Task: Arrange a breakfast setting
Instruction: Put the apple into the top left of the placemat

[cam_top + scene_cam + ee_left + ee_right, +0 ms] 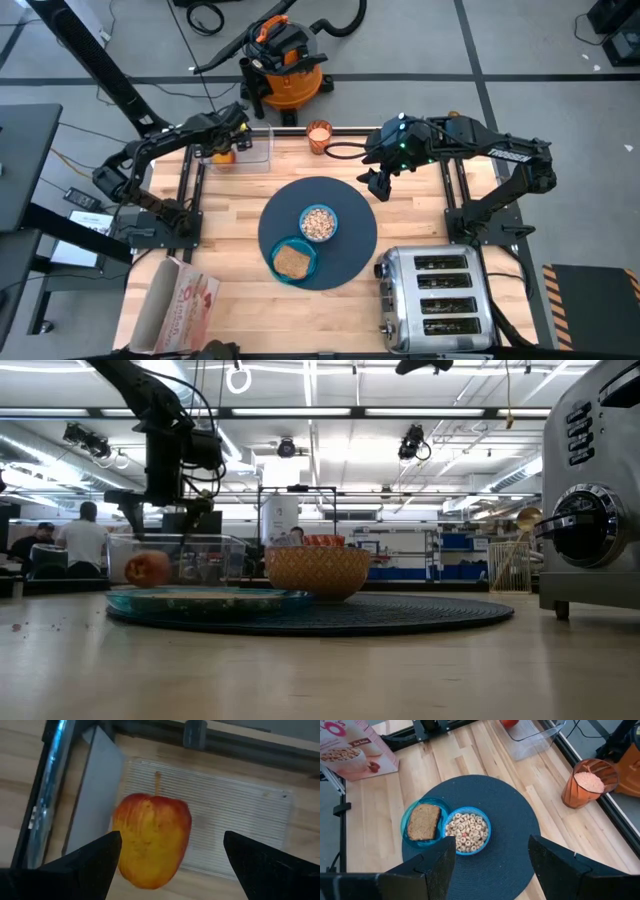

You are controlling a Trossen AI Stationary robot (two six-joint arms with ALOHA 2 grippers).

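The left gripper [167, 857] hangs wide open, empty, directly above the red-orange fruit [152, 839], stem pointing ahead.

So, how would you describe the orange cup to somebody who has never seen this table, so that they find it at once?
Start from the large round dark mat in the middle of the wooden table and go toward the far edge, where the orange vacuum stands on the floor beyond. The translucent orange cup stands there on bare wood, beside the clear container. It alone is tall, see-through orange and off the mat.
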